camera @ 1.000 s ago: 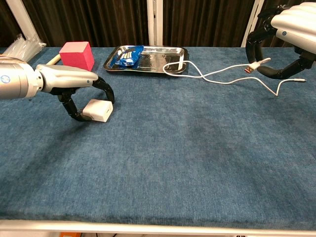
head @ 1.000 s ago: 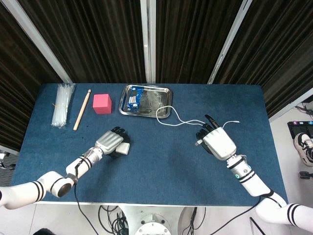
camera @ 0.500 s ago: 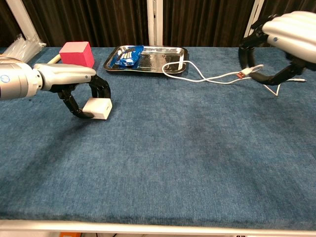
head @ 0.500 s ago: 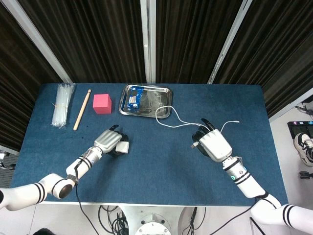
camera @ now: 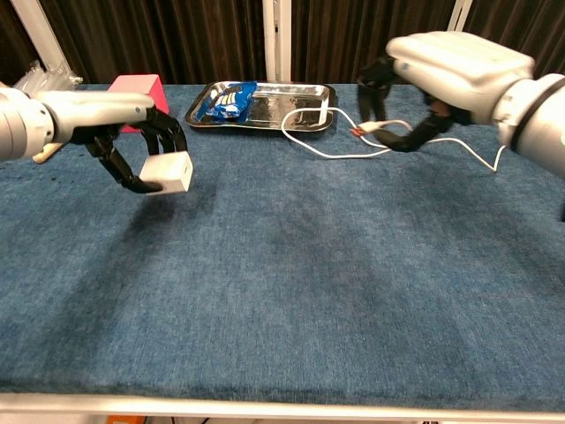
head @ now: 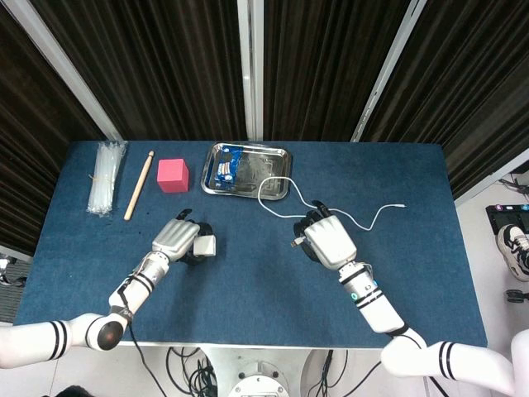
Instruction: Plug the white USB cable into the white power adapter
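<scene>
My left hand (camera: 124,137) (head: 176,238) grips the white power adapter (camera: 170,173) (head: 205,246) and holds it lifted above the blue table. My right hand (camera: 441,75) (head: 327,241) pinches the plug end (camera: 364,130) of the white USB cable (camera: 327,150) (head: 277,198), raised over the table's middle right. The plug points left toward the adapter, with a wide gap between them. The cable trails back to the metal tray and off to the right, its far end (head: 402,205) lying on the cloth.
A metal tray (head: 273,157) (camera: 313,88) with a blue packet (head: 226,166) sits at the back centre. A pink cube (head: 173,175), a wooden stick (head: 140,185) and a bundle of clear tubes (head: 106,175) lie at the back left.
My right hand has carried the cable plug leftward toward the table's middle, dragging the cable. My left hand has lifted the adapter off the table.
</scene>
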Robot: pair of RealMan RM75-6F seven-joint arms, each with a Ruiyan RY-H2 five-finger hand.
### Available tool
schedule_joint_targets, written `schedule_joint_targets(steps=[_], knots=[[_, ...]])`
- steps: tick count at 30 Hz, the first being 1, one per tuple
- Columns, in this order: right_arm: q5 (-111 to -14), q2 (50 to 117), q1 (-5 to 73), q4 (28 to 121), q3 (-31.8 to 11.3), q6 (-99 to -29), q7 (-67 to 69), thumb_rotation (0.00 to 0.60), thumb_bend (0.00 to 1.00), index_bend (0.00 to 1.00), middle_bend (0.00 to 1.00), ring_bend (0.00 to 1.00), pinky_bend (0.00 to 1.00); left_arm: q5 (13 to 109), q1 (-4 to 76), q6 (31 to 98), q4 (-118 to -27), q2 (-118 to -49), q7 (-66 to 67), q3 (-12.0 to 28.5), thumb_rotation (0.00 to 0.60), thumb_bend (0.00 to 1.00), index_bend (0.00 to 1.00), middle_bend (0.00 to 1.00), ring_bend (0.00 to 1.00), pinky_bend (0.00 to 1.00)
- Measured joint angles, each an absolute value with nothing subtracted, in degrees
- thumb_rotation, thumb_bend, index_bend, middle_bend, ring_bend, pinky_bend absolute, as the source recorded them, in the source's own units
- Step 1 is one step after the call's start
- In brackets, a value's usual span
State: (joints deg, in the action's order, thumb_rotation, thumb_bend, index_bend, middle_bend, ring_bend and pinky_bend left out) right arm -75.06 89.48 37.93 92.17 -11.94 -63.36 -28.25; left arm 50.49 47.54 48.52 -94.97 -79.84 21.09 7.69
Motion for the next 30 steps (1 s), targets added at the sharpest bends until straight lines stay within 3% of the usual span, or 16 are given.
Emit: schedule_joint_targets(steps=[15, 30], knots=[[-55.1, 101.1, 46.8, 92.4, -19.2, -63.7, -45.0, 0.6, 0.35, 0.59, 0.5, 0.32, 0.16, 31.7, 54.2, 58.6, -102.5, -81.1, 34.8, 11.1, 0.6, 0.27, 0.47, 0.5, 0.39, 0.16], [-47.9, 105.4, 51.4, 85.5, -21.6, -64.9, -46.5, 0.6, 0.35, 0.59, 0.5, 0.32, 0.16, 19.8, 61.3, 62.0, -101.3, -85.4, 39.7, 15.7, 0.6, 0.27, 0.47, 0.53, 0.43, 0.17]])
